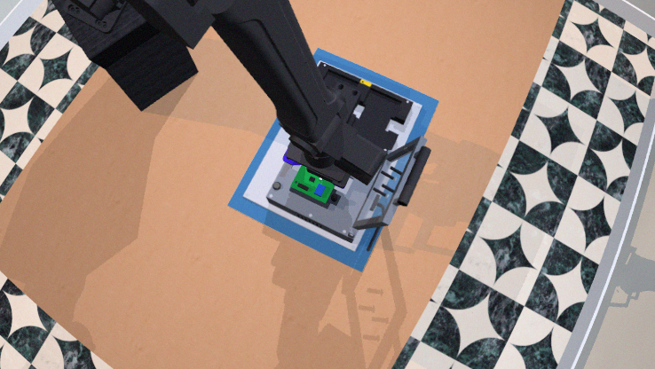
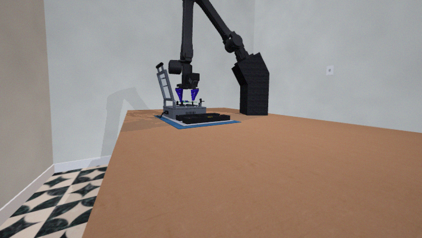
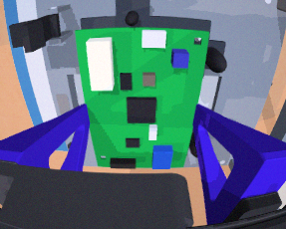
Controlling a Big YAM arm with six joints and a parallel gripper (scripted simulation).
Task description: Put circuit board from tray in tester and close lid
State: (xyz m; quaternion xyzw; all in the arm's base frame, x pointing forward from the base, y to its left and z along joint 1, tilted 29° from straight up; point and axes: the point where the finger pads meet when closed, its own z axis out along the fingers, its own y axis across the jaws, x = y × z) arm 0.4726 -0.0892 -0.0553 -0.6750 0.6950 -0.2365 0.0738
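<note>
My gripper (image 2: pixel 187 100) (image 3: pixel 141 112) is shut on the circuit board (image 1: pixel 311 184) (image 3: pixel 142 110), its blue fingertips against both long edges. The board is face up, roughly level, over the pin plate of the tester (image 1: pixel 328 220) (image 2: pixel 174 112). Its white connector (image 3: pixel 100 64) is at the end near the lone black post (image 3: pixel 132 18). Another post (image 3: pixel 215 60) stands beside the right edge. The board looks slightly raised; the pins and holes are hidden or too small to tell. The lid (image 1: pixel 369 222) (image 2: pixel 160 84) stands open, handle (image 1: pixel 414 176) (image 2: pixel 159 65) up. The latch hook (image 3: pixel 37 32) stands on the opposite side.
The black two-pocket tray (image 1: pixel 386 93) (image 2: pixel 218 119) lies beside the tester, partly hidden by the arm in the top view. Both stand on a blue-edged mat (image 1: pixel 256 174) (image 2: pixel 183 127). The raised lid stands close to the wrist.
</note>
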